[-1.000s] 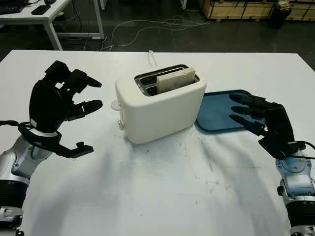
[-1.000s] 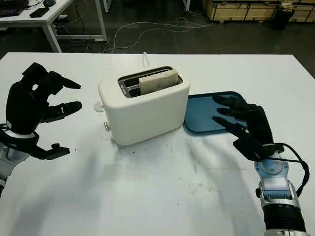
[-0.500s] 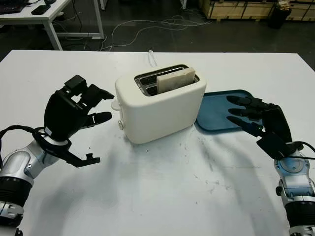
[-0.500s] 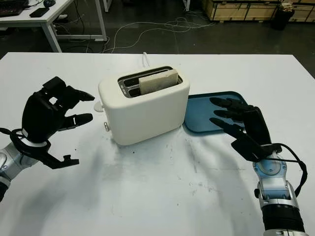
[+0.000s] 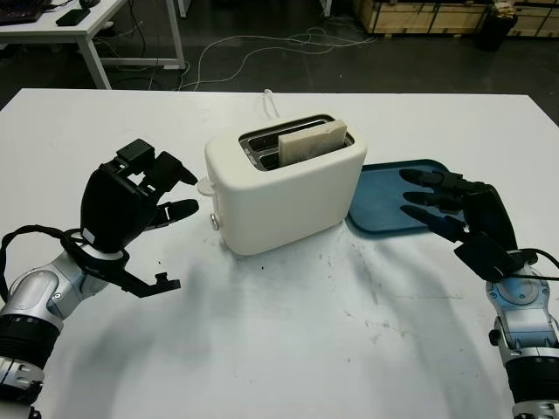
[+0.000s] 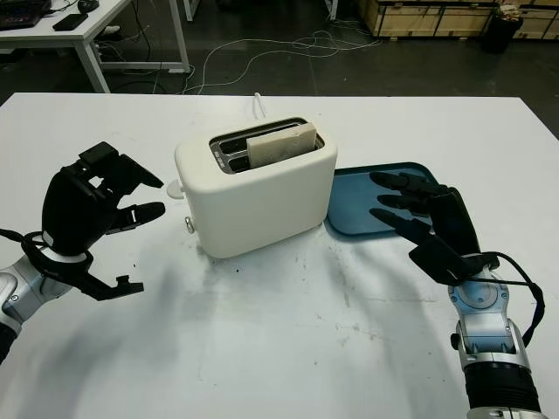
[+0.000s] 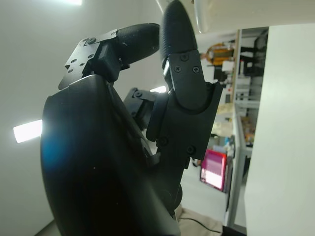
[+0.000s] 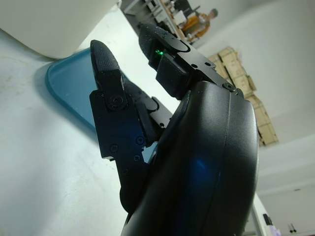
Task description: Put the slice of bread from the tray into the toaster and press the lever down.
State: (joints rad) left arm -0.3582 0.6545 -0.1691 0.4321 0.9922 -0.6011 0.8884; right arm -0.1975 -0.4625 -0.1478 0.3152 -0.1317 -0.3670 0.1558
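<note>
The slice of bread [image 5: 312, 142] stands in the toaster [image 5: 284, 194] — its lower part is hidden in the slot. The lever [image 5: 204, 185] is in plain view just beyond the fingertips of the left hand [image 5: 131, 205]. The right hand [image 5: 454, 209] covers part of the tray [image 5: 380, 192] near the table [image 5: 288, 332] edge — the tray's near right corner cannot be seen.

We see the white surface [image 5: 288, 349] evenly and brightly lit from above, with soft grey shadows beneath both arms and a faint one beside the toaster [image 5: 284, 196]. Blue-white glare sits on the left hand [image 7: 98, 162] shell, and the background behind it is blurred.
</note>
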